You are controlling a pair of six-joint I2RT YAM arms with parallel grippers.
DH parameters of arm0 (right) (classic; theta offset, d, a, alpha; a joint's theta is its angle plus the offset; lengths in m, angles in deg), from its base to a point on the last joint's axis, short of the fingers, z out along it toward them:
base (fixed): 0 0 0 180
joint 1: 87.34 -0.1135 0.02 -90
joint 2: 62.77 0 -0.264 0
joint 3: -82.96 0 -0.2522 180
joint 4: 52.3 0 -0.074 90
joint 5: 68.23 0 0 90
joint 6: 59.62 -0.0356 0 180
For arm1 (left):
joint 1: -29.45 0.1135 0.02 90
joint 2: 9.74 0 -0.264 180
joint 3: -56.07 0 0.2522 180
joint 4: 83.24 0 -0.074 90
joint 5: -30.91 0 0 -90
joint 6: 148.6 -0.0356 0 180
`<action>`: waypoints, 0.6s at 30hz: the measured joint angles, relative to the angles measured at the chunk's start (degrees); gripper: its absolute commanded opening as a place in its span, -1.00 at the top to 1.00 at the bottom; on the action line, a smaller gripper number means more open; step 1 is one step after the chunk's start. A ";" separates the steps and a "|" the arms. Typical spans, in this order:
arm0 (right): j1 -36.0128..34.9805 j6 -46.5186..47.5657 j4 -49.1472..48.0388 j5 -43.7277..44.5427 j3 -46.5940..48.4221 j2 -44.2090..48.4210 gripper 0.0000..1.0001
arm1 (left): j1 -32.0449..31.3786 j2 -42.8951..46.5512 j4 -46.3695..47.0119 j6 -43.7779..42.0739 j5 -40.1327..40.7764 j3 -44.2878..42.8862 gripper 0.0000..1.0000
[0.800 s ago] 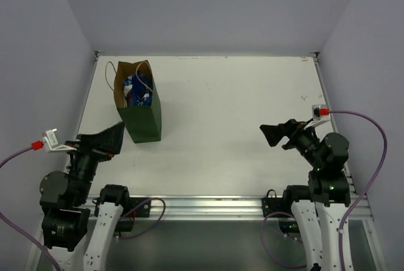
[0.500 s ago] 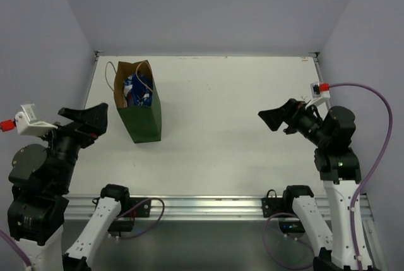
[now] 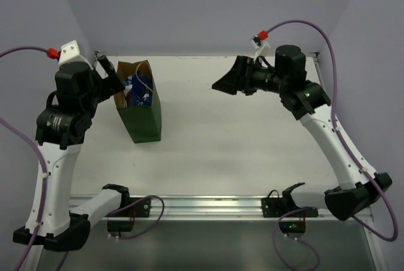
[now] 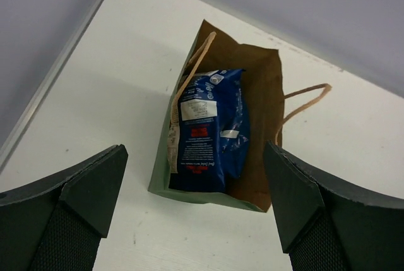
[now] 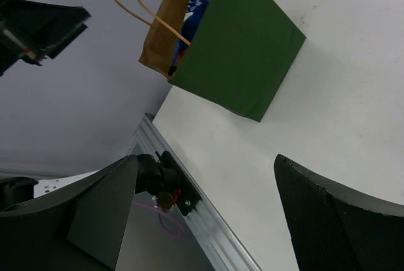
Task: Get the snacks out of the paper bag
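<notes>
The paper bag [image 3: 143, 119] stands upright at the table's back left, dark green outside and brown inside [image 4: 262, 94]; the right wrist view shows its green side [image 5: 240, 50]. A blue-and-white snack packet [image 3: 136, 89] sits in its mouth [image 4: 211, 132] and peeks out between the handles [image 5: 196, 6]. A second blue packet shows beside it. My left gripper [image 3: 113, 76] hangs open just left of and above the bag's mouth, nothing between its fingers [image 4: 194, 157]. My right gripper [image 3: 227, 76] is raised at the back middle, open and empty [image 5: 207, 160], well right of the bag and turned toward it.
Grey walls close the table on the left, back and right. An aluminium rail [image 3: 202, 204] runs along the near edge with both arm bases on it; the left base [image 5: 161, 179] shows between my right fingers. Purple cables loop off both wrists.
Both arms were already raised at the table's sides. The left gripper swung back to the bag's mouth; the right swung up and left toward the back middle. Both stay open.
</notes>
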 measured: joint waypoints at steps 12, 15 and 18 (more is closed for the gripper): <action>-5.18 -10.38 -12.96 -12.50 12.94 -14.67 -0.71 | 0.00 -5.53 5.07 -4.07 4.39 0.26 -0.84; -6.43 -14.71 -21.03 -15.78 12.96 -19.04 -0.70 | 0.00 -3.34 8.74 -5.70 5.51 3.76 -0.82; -7.61 -18.64 -27.12 -17.90 13.07 -23.69 -0.70 | 0.02 -2.23 11.80 -7.52 6.27 6.40 -0.81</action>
